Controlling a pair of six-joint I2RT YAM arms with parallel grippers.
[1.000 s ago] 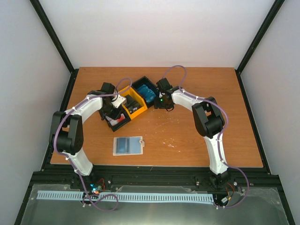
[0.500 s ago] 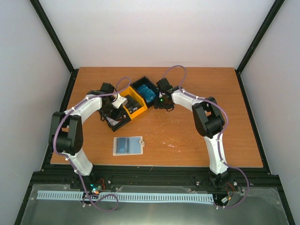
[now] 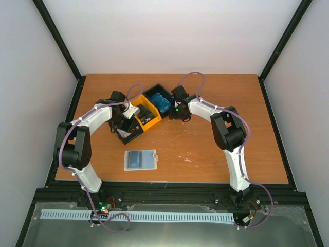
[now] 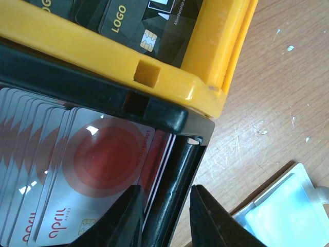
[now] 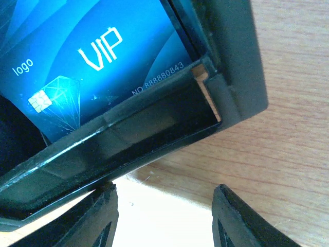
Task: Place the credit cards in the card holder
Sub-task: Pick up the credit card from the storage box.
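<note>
I'm looking at one tray [image 3: 149,122] of three compartments on the wooden table [image 3: 231,103], and it is filling most of both wrist views. The left gripper [image 4: 165,200] is hanging at the end black compartment with its fingers a little apart, astride that compartment's wall. One finger is over the red-and-white cards [image 4: 97,170] and the other is outside, over the wood. Whether they are pinching the wall I cannot tell. The right gripper [image 5: 164,218] is hovering just off the corner of the other black compartment, its jaws standing wide with only bare table between them.

Counting: one card holder [image 3: 140,159] is lying open, pale-blue side up, on the table on the near side of the tray and apart from both grippers. The left wrist view is cutting it off at one corner. The red-and-white cards are lying fanned, and I'm seeing about seven edges but cannot count them surely. In the yellow middle compartment three black cards [image 4: 128,25] are showing, all cropped. Only one blue card [image 5: 87,62], marked VIP, is showing its face, and other blue cards are showing only in part. From above, the grippers are covering part of the tray.
</note>
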